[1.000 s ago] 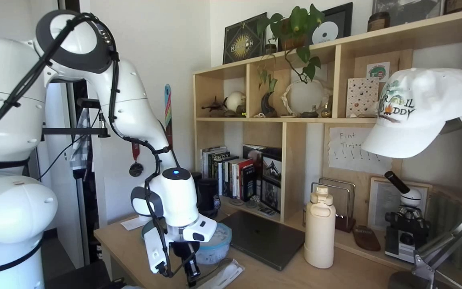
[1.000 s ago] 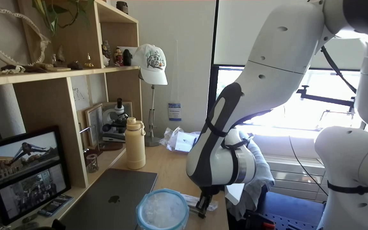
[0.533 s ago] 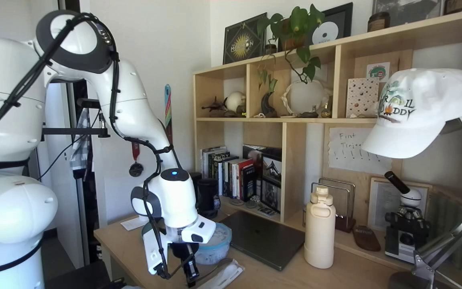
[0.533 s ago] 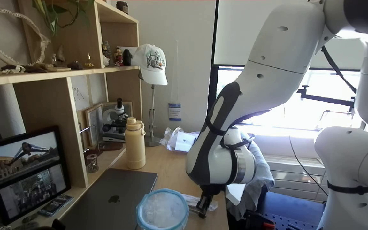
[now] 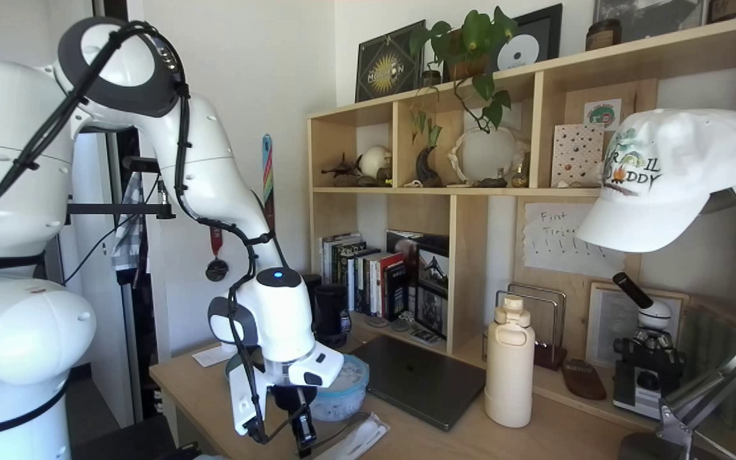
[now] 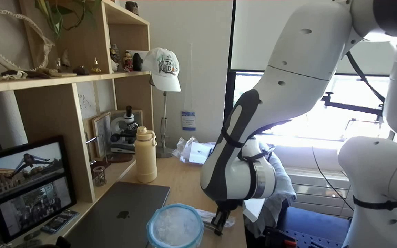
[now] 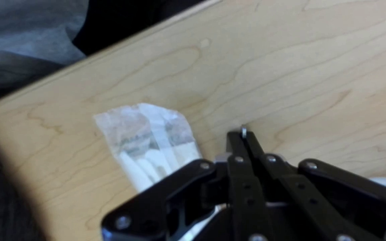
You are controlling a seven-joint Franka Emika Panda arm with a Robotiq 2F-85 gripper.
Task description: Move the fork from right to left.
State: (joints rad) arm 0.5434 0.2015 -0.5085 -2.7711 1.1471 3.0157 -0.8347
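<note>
1. The arm [image 6: 291, 79] arches over the robot-side edge of the desk [image 7: 307, 67], its wrist [image 5: 288, 313] low.
2. The gripper [image 7: 244, 134] tilts downward, inward of that edge.
3. Its fingers [image 7: 235, 144] stand almost together.

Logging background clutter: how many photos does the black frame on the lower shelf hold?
2. At the left of an exterior view, the black frame holds an upper photo and, directly beneath it, a lower photo. Neither looks covered.
</note>
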